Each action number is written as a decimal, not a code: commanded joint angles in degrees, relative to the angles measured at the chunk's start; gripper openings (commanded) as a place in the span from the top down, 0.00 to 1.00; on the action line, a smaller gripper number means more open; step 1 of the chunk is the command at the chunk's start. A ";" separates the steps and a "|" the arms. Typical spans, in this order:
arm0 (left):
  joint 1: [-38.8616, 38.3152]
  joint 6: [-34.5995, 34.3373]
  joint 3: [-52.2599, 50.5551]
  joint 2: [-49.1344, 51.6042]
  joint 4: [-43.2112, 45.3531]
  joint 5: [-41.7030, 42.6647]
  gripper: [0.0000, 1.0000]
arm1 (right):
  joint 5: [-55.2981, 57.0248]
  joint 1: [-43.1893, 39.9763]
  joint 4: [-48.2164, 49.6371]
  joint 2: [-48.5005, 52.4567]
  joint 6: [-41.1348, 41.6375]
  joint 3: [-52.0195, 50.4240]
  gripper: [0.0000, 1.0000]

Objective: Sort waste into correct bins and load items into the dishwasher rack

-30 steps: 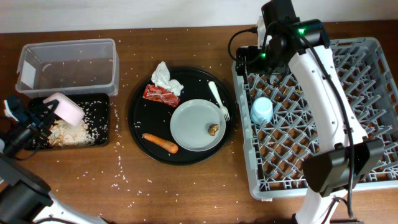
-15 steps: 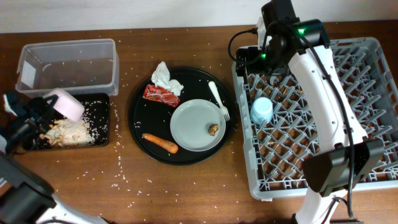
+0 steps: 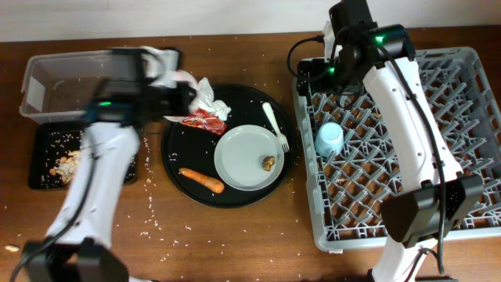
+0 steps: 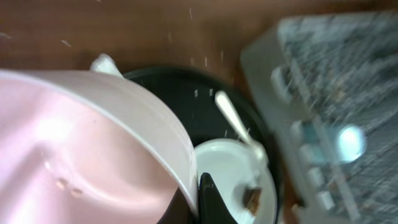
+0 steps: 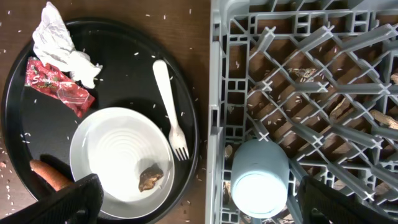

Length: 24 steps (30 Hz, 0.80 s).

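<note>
The pale pink bowl (image 4: 81,143) is gripped at its rim by the left tool (image 4: 198,198), above the large round black tray (image 3: 176,157). The right tool (image 5: 202,202) is held spread wide over the large grey plastic dishwasher rack (image 5: 217,93), in which the small light-blue cup (image 5: 260,180) sits.

Even, soft light; left arm (image 3: 109,149) motion-blurred overhead; left wrist view smeared; right wrist sharp.

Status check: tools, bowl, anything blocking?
Left tool shut on pink bowl, at round tray's edge. Right tool open, empty, over rack corner. Blue cup racked; plate and fork on tray. Right arm may crowd rack.
</note>
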 commanded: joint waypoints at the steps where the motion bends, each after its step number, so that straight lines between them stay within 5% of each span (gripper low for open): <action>1: -9.11 3.37 0.13 7.52 -1.70 -22.93 1.00 | -3.10 0.37 0.02 -0.72 -0.44 0.17 0.01; 8: -12.92 1.01 0.13 20.39 -5.46 -28.13 0.99 | -3.23 2.91 2.34 -0.68 -0.46 0.17 0.01; 9: -12.92 1.01 0.55 20.26 -5.46 -28.11 0.71 | -3.26 3.08 2.86 -0.68 -0.44 0.17 0.01; 11: -12.85 0.98 3.10 20.06 -7.63 -28.09 0.36 | -3.28 3.56 3.72 -0.68 -0.42 0.17 0.01; 12: -12.50 0.63 5.97 19.91 -10.32 -28.09 0.32 | -3.28 4.04 4.17 -0.61 -0.42 0.17 0.01; 18: -3.02 -5.11 35.28 19.74 -31.61 -27.85 0.26 | -4.13 11.39 12.22 2.69 1.16 0.15 0.05; 24: 14.19 -7.17 38.95 19.76 -33.00 -16.79 0.24 | -5.29 21.55 20.90 13.66 5.44 0.15 0.20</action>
